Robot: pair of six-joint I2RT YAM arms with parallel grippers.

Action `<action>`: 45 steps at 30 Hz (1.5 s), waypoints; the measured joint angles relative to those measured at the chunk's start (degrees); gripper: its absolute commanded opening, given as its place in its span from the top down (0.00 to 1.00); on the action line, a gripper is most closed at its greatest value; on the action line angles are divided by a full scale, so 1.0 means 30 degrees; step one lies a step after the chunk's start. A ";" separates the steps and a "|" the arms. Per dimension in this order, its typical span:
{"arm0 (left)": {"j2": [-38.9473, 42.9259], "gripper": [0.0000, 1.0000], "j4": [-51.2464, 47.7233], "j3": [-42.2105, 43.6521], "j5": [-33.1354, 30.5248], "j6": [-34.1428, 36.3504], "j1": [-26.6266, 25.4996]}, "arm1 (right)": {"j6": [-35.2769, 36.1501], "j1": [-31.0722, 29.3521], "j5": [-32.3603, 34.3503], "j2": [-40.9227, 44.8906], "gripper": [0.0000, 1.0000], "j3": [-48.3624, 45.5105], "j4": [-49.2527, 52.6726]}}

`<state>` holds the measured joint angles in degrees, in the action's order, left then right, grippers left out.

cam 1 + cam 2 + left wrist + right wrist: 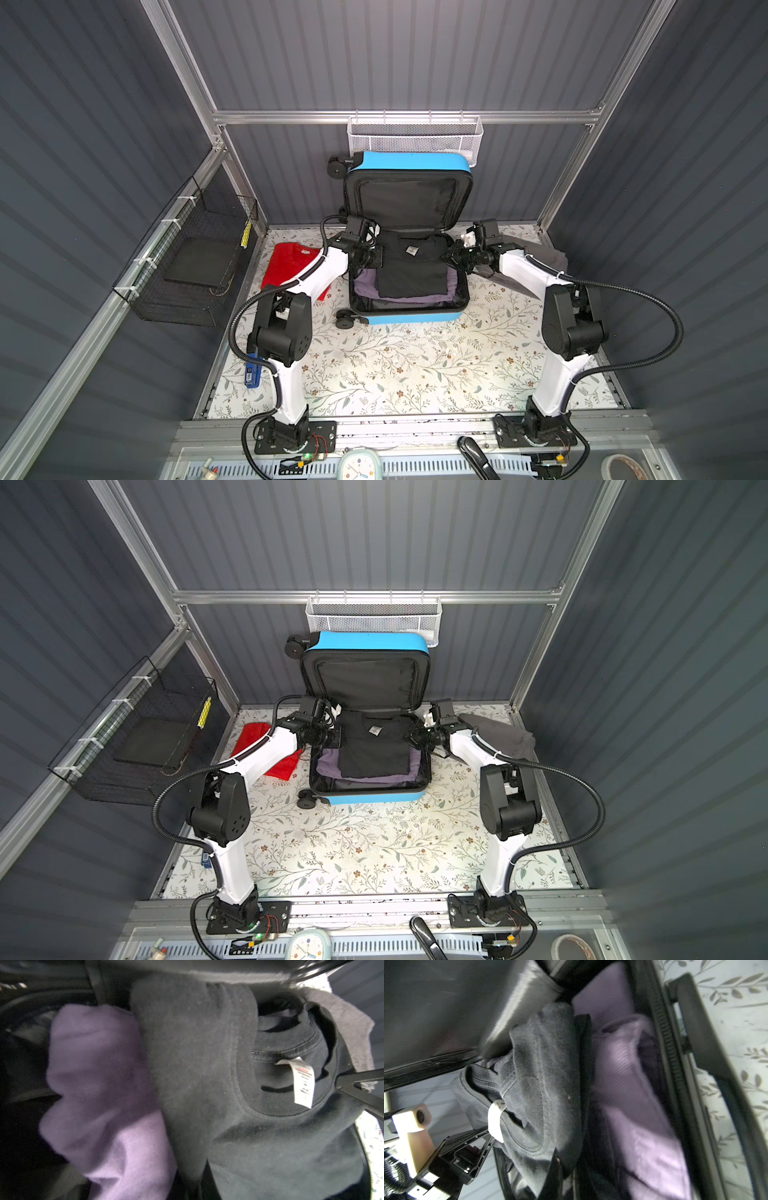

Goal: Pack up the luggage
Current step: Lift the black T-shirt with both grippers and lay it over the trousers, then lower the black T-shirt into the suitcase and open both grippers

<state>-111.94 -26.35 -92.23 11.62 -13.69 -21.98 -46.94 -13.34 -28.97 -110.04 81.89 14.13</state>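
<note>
The luggage [415, 318] [365, 640] lies open at the back of the table, its blue lid upright against the rear wall. A black T-shirt [409, 266] [374, 746] with a white neck tag lies spread over a purple garment [415, 298] [99, 1084] [629, 1084] inside the lower half. My left gripper [376, 255] [338, 734] [192, 1178] is shut on the shirt's left shoulder edge. At the opposite shoulder, my right gripper [451, 253] [411, 735] [560, 1172] is shut on the same black T-shirt [197, 1053] [542, 1076].
A red shirt [291, 266] lies on the floral table [415, 365] left of the case, partly under my left arm. A grey garment [544, 253] lies to the right. A white mesh basket [415, 139] hangs behind the lid; a black wire basket [195, 266] hangs on the left wall.
</note>
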 measured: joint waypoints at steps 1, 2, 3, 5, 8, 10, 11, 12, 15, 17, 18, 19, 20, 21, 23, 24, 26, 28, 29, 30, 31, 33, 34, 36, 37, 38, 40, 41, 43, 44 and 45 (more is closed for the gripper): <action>-0.0124 0.73 0.0000 -0.0022 -0.0044 -0.0029 0.0015 | 0.0000 0.0000 0.0058 -0.0240 1.00 0.0102 0.0007; -0.0204 0.62 -0.0029 -0.0044 -0.0175 -0.0022 0.0051 | 0.0015 0.0007 0.0175 -0.0444 0.97 0.0219 0.0007; -0.0277 0.55 -0.0153 -0.0138 -0.0270 0.0036 0.0102 | 0.0036 0.0022 0.0255 -0.0605 0.88 0.0321 0.0007; -0.0350 0.38 -0.0372 -0.0452 -0.0488 0.0007 0.0262 | 0.0313 0.0058 0.0328 -0.0809 0.64 0.0576 0.0102; -0.0342 0.15 -0.0525 -0.1020 -0.0743 0.0095 0.0364 | 0.0780 0.0087 0.0539 -0.0729 0.50 0.0969 0.0335; -0.0197 0.06 -0.0561 -0.1137 -0.0954 0.0240 0.0452 | 0.1151 0.0102 0.0765 -0.0342 0.46 0.1042 0.0517; -0.0029 0.02 -0.0736 -0.1129 -0.1049 0.0262 0.0474 | 0.1348 0.0117 0.0882 -0.0015 0.45 0.1042 0.0780; 0.0189 0.00 -0.0809 -0.1078 -0.1100 0.0321 0.0488 | 0.1501 0.0117 0.0991 0.0350 0.45 0.1035 0.1035; 0.1494 0.00 -0.0852 -0.0546 -0.0925 0.0270 0.0488 | 0.1938 0.0109 0.1180 0.1967 0.48 0.0845 0.1494; 0.2710 0.00 -0.0750 -0.0036 -0.0408 -0.0044 0.0459 | 0.2106 0.0051 0.1158 0.3322 0.53 0.0459 0.1574; 0.3191 0.00 -0.0612 0.0175 -0.0168 -0.0182 0.0423 | 0.2164 0.0007 0.1137 0.3876 0.56 0.0248 0.1552; 0.3745 0.00 -0.0372 0.0430 0.0146 -0.0393 0.0372 | 0.2200 -0.0051 0.1122 0.4393 0.60 -0.0007 0.1508; 0.4116 0.00 -0.0168 0.0627 0.0401 -0.0597 0.0306 | 0.2208 -0.0153 0.1078 0.4816 0.63 -0.0270 0.1443; 0.4466 0.00 0.0197 0.0903 0.0685 -0.0845 0.0182 | 0.2127 -0.0306 0.1005 0.5115 0.66 -0.0554 0.1290; 0.4743 0.00 0.0882 0.1406 0.1100 -0.1341 -0.0204 | 0.1894 -0.0729 0.0831 0.5311 0.70 -0.1158 0.0976; 0.4736 0.00 0.1297 0.1698 0.1268 -0.1617 -0.0488 | 0.1785 -0.0976 0.0729 0.5238 0.72 -0.1435 0.0852; 0.4510 0.00 0.2018 0.2404 0.1537 -0.2113 -0.1013 | 0.1574 -0.1508 0.0619 0.4845 0.75 -0.1953 0.0619; 0.4175 0.00 0.2718 0.3337 0.1719 -0.2557 -0.1384 | 0.1413 -0.1960 0.0546 0.4379 0.76 -0.2601 0.0357; 0.4080 0.00 0.2987 0.3847 0.1800 -0.2681 -0.1537 | 0.1297 -0.2135 0.0510 0.4211 0.76 -0.3016 0.0168; 0.4007 0.00 0.3249 0.4583 0.1843 -0.2841 -0.1661 | 0.1173 -0.2273 0.0474 0.4087 0.77 -0.3483 -0.0015; 0.3971 0.00 0.3395 0.5209 0.1865 -0.2965 -0.1690 | 0.1100 -0.2353 0.0437 0.4007 0.77 -0.4000 -0.0204; 0.3963 0.00 0.3606 0.6411 0.1858 -0.3184 -0.1639 | 0.0911 -0.2368 0.0430 0.3934 0.77 -0.4954 -0.0430; 0.3963 0.00 0.3730 0.6929 0.1858 -0.3293 -0.1639 | 0.0809 -0.2353 0.0430 0.3898 0.77 -0.5370 -0.0525; 0.3963 0.00 0.4051 0.7708 0.1865 -0.3468 -0.1603 | 0.0699 -0.2310 0.0437 0.3789 0.76 -0.5960 -0.0758; 0.3963 0.00 0.4240 0.8058 0.1858 -0.3541 -0.1603 | 0.0641 -0.2295 0.0437 0.3730 0.74 -0.6156 -0.0889; 0.3963 0.00 0.4350 0.8276 0.1865 -0.3606 -0.1566 | 0.0576 -0.2288 0.0430 0.3716 0.73 -0.6288 -0.1005; 0.3963 0.00 0.4575 0.8451 0.1865 -0.3679 -0.1566 | 0.0474 -0.2266 0.0408 0.3716 0.69 -0.6339 -0.1166; 0.3971 0.00 0.4663 0.8444 0.1865 -0.3679 -0.1566 | 0.0481 -0.2266 0.0379 0.3716 0.68 -0.6324 -0.1246; 0.3978 0.00 0.4605 0.8349 0.1865 -0.3679 -0.1566 | 0.0510 -0.2229 0.0299 0.3716 0.61 -0.6142 -0.1115; 0.3978 0.00 0.4488 0.8218 0.1858 -0.3672 -0.1566 | 0.0510 -0.2215 0.0270 0.3716 0.58 -0.6018 -0.1027; 0.3978 0.00 0.4320 0.7985 0.1851 -0.3665 -0.1566 | 0.0576 -0.2186 0.0262 0.3730 0.56 -0.5792 -0.0882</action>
<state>-100.01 -13.39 -68.27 17.17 -24.69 -26.68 -45.21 -19.90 -28.18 -98.85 64.51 11.49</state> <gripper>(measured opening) 0.998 0.403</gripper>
